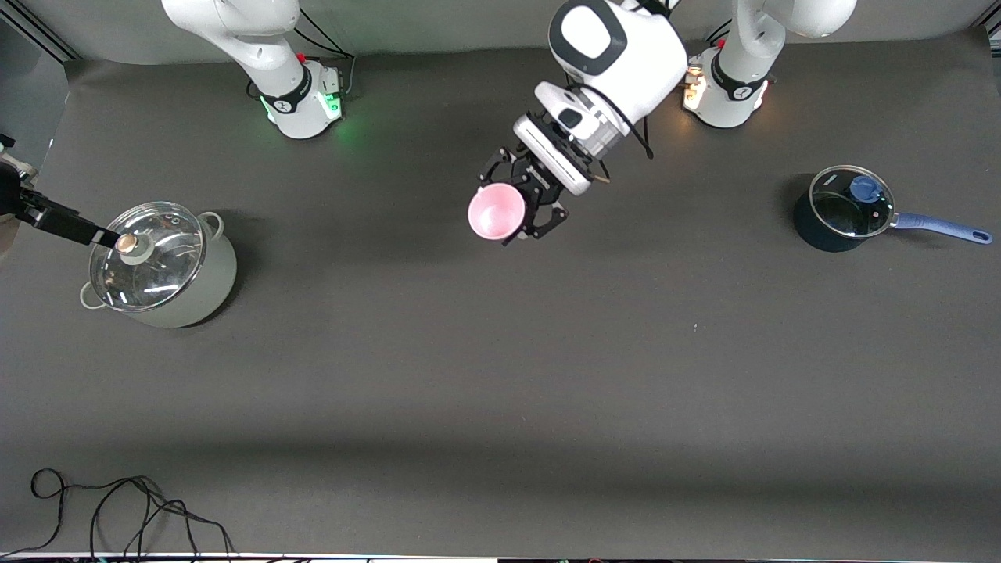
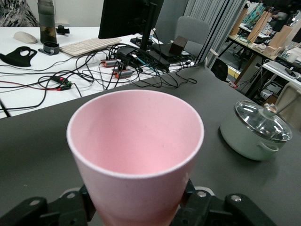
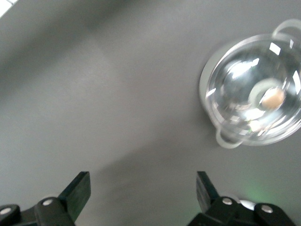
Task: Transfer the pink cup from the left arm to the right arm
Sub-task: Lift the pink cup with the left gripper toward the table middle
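Even overhead light, glare on pot lid (image 3: 256, 92), right wrist view blurred.

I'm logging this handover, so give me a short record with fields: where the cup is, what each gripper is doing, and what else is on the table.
cup: pink cup held up over the table's middle, mouth tipped toward the right arm's end
left gripper: left gripper shut on the cup's base
right gripper: right gripper open, empty, over the table beside the lidded pot
other items: blue saucepan toward the left arm's end
handover: not yet made
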